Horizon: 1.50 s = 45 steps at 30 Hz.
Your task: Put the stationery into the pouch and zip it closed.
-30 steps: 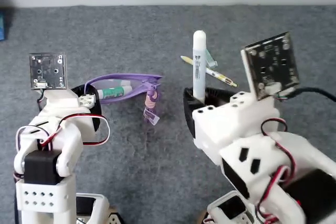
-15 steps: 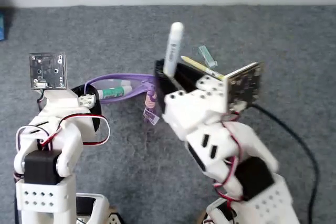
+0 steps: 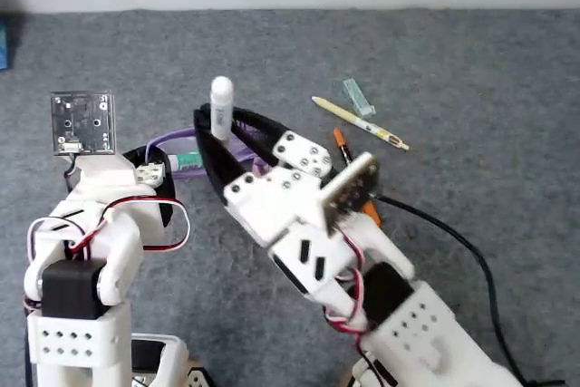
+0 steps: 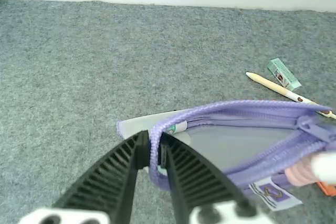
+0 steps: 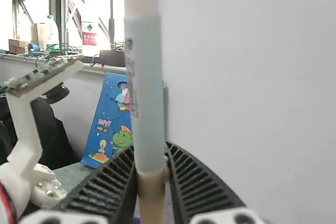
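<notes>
The grey bench (image 3: 453, 52) carries everything, and the purple pouch (image 3: 172, 140) serves as the landmark. The left arm (image 3: 91, 224) stands at the pouch's end away from the zip slider. The right arm (image 3: 308, 224) leans in across the slider end. The pouch (image 4: 252, 107) lies on its side with the zip undone and its mouth gaping. It looks like soft fabric that would sag shut if let go. The left jaws are pinched together on its upper rim and appear to hold the mouth up. A green-labelled item (image 4: 177, 127) already lies inside.

The white marker (image 3: 221, 106) is upright over the middle of the pouch, clamped low on its barrel between the right jaws, with its capped end above them (image 5: 143, 77). It looks light, stiff and smooth. A grip near the lower end suits it, but the long free top could swing, and the barrel could slip if tilted quickly.

Beyond the pouch's slider end, well apart from it and free of both jaws, lie a yellow pencil (image 3: 360, 122) and an orange pen (image 3: 343, 148). The pen is partly hidden by the right arm. A small green eraser (image 3: 357, 97) sits just beside the pencil. The two are thin and rigid and best taken mid-length. The eraser is squat and less likely to roll.
</notes>
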### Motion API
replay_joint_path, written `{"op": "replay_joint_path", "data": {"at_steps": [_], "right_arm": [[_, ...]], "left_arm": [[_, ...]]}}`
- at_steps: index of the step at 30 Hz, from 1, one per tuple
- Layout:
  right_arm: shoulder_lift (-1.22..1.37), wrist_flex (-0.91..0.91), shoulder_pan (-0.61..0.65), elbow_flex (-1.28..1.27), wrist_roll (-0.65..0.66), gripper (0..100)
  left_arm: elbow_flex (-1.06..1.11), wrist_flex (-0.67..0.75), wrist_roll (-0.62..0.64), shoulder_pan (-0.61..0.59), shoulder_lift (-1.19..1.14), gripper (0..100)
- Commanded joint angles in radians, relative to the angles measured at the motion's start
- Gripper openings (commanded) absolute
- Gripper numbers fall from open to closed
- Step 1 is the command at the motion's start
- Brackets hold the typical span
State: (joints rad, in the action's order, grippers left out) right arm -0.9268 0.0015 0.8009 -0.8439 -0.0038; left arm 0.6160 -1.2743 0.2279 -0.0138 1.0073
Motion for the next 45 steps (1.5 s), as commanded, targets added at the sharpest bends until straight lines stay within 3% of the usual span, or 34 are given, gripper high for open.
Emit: {"op": "replay_joint_path", "data": {"at_steps": [1,7,12,14,20,25,29,36,45], "right_arm": [[0.088,-0.099,0.007,0.006,0.012,0.8],[0.185,-0.065,0.010,-0.005,0.107,2.5],[0.217,-0.025,0.005,-0.006,0.117,20.1],[0.216,-0.022,0.005,-0.005,0.117,22.0],[0.097,0.035,0.002,-0.002,0.118,13.2],[-0.013,0.326,-0.102,0.066,0.106,6.8],[-0.018,0.529,-0.252,0.175,-0.028,5.8],[0.108,0.780,-0.479,0.290,-0.098,6.2],[0.427,0.943,-0.501,0.359,-0.077,6.3]], "left_arm": [[-0.005,0.012,-0.011,0.006,-0.009,1],[-0.005,0.012,-0.008,0.006,-0.009,1],[-0.005,0.012,-0.006,0.006,-0.009,1],[-0.005,0.012,-0.006,0.006,-0.009,1],[-0.005,0.012,-0.009,0.006,-0.009,1],[-0.005,0.012,-0.009,0.006,-0.009,1],[-0.005,0.012,-0.008,0.006,-0.009,1],[-0.004,0.012,-0.006,0.006,-0.009,1],[-0.004,0.012,-0.005,0.006,-0.009,1]]}}
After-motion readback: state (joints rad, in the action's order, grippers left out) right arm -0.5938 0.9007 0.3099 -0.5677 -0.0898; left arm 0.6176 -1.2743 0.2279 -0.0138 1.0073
